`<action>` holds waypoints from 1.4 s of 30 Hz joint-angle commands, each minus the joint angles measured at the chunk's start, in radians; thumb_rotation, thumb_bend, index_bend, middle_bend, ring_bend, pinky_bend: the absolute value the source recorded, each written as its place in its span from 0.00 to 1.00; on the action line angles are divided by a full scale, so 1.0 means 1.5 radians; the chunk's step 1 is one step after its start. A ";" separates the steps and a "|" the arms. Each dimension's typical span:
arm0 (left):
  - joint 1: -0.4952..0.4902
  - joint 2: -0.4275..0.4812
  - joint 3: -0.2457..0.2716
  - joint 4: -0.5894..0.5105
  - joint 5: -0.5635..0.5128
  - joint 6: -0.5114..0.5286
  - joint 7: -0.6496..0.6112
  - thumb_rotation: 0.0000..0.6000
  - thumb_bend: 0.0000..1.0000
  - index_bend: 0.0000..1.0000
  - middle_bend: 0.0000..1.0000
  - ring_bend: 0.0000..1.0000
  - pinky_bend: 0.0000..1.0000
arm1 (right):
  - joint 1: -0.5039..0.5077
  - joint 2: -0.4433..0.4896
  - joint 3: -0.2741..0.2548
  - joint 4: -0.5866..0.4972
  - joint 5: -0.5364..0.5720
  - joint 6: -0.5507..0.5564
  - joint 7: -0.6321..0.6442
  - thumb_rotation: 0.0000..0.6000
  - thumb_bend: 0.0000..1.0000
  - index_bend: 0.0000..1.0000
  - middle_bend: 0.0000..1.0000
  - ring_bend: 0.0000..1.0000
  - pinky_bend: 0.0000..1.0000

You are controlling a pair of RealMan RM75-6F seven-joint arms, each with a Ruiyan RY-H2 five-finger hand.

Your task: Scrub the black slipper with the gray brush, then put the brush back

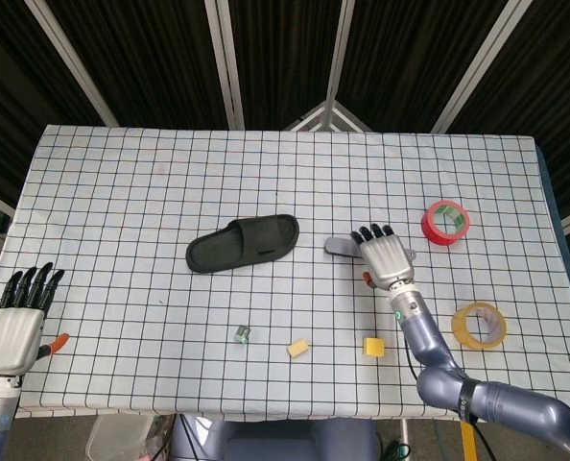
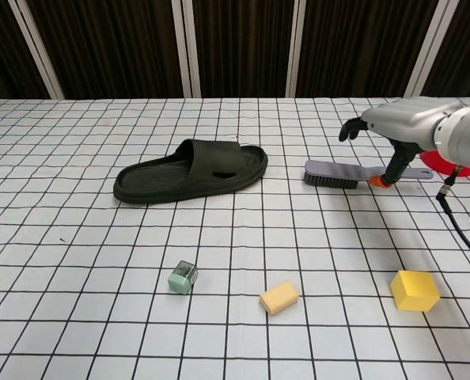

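The black slipper (image 1: 244, 243) (image 2: 192, 171) lies flat near the table's middle. Right of it lies the gray brush (image 1: 341, 247) (image 2: 332, 174), bristles down, handle pointing right. My right hand (image 1: 383, 257) (image 2: 393, 127) hovers open over the brush handle, fingers spread, palm down, thumb tip hanging close to the handle; no grip shows. My left hand (image 1: 16, 317) stays open at the table's front left edge, far from both objects, seen only in the head view.
A red tape roll (image 1: 445, 222) (image 2: 436, 157) sits right of the brush, a yellow tape roll (image 1: 479, 325) at front right. A yellow cube (image 1: 373, 347) (image 2: 414, 290), a tan block (image 1: 298, 349) (image 2: 279, 298) and a small green piece (image 1: 244, 334) (image 2: 183, 278) lie along the front.
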 commanded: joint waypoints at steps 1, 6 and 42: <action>-0.005 -0.003 -0.002 0.001 -0.011 -0.010 0.009 1.00 0.10 0.00 0.00 0.00 0.02 | 0.032 -0.026 -0.008 0.038 0.024 -0.010 0.000 1.00 0.37 0.20 0.20 0.15 0.19; -0.010 -0.004 -0.004 0.000 -0.022 -0.017 0.012 1.00 0.10 0.00 0.00 0.00 0.02 | 0.079 -0.064 -0.022 0.088 0.051 -0.018 -0.014 1.00 0.37 0.21 0.20 0.15 0.20; -0.019 -0.004 -0.008 0.006 -0.057 -0.022 0.009 1.00 0.10 0.00 0.00 0.00 0.02 | 0.167 -0.098 -0.075 0.214 0.089 -0.050 0.044 1.00 0.37 0.35 0.29 0.21 0.23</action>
